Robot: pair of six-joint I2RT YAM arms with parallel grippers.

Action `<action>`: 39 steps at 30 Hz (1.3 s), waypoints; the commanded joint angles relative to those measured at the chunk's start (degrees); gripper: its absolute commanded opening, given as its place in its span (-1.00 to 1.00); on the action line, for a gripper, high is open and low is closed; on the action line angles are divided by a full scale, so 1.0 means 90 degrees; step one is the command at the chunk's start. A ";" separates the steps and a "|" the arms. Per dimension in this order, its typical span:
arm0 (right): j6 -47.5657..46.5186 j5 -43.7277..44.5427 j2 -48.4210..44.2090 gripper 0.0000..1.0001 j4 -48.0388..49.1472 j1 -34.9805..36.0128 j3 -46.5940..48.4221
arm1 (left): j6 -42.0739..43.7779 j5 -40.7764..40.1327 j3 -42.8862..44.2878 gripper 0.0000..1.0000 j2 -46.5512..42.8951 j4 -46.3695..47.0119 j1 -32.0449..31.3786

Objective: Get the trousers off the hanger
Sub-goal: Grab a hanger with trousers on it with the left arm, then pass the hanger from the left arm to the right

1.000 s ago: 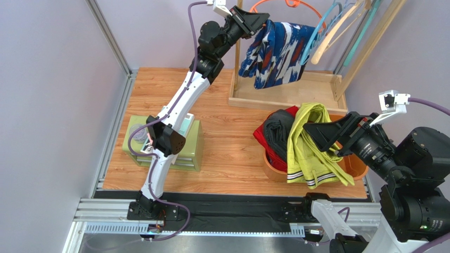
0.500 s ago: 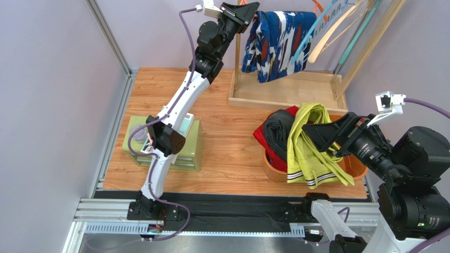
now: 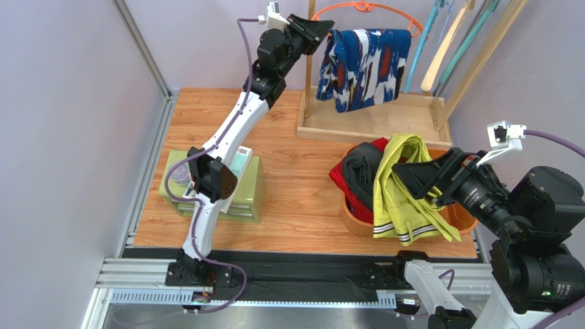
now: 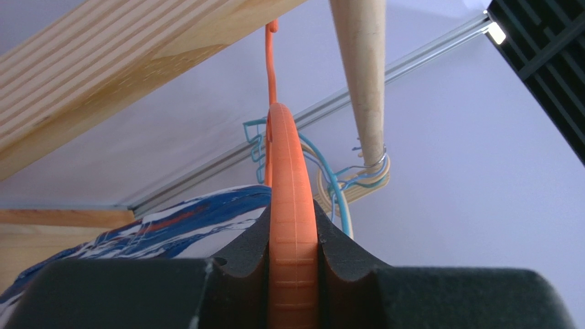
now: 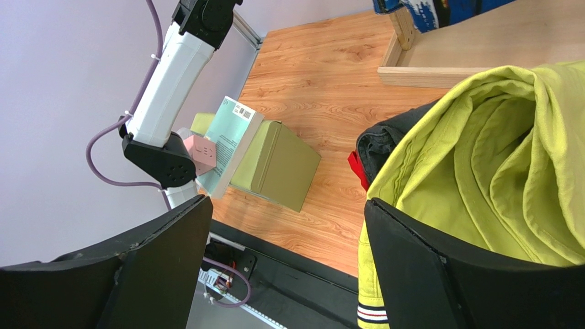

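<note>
The left gripper [image 3: 324, 28] pinches the orange hanger [image 4: 293, 178], with the navy blue trousers [image 3: 364, 68] draped over it just beside the fingers at four o'clock (top view), while the right gripper [image 3: 420, 179] is spread wide above the yellow-green trousers [image 3: 400, 209].

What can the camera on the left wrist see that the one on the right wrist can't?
Only the left wrist view shows the orange hanger pinched in the left gripper, and a wooden rod with other hangers' hooks on it. Only the right wrist view shows the yellow-green trousers and black trousers piled together, the green box on the wooden table, the left arm, and the open, empty right gripper. Both show the navy blue patterned trousers and the lilac wall.
</note>
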 commanded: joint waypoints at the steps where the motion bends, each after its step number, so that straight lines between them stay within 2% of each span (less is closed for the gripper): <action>1: 0.0067 -0.0186 -0.0114 0.75 -0.1641 -0.0004 -0.0155 | 0.0369 0.0529 -0.0421 -1.00 -0.0810 0.0484 0.0192; 8: 0.0087 -0.0255 -0.0036 0.75 -0.1641 -0.0004 -0.0029 | 0.1151 0.0939 -0.1982 -1.00 -0.2284 0.0033 0.0358; 11: 0.0087 -0.0236 -0.0036 0.75 -0.1592 -0.0004 -0.0077 | 0.1522 0.1115 -0.2344 -1.00 -0.2762 -0.0241 0.0388; 17: 0.0097 -0.0245 -0.0085 0.76 -0.1543 -0.0004 -0.0097 | 0.1913 0.1681 -0.2911 -1.00 -0.3504 -0.0299 0.0398; 19: 0.0077 -0.0236 -0.0094 0.76 -0.1543 -0.0004 -0.0126 | 0.2068 0.1692 -0.3368 -1.00 -0.3808 -0.0153 0.0398; 31: -0.0626 -0.0489 0.0188 0.79 -0.1407 -0.0004 -0.0039 | 0.2743 0.2316 -0.3937 -1.00 -0.5888 -0.1666 0.0573; 39: -0.0646 -0.1348 0.0511 0.80 -0.0618 -0.0004 -0.0019 | 0.2763 0.2814 -0.3909 -1.00 -0.7461 -0.2875 0.0651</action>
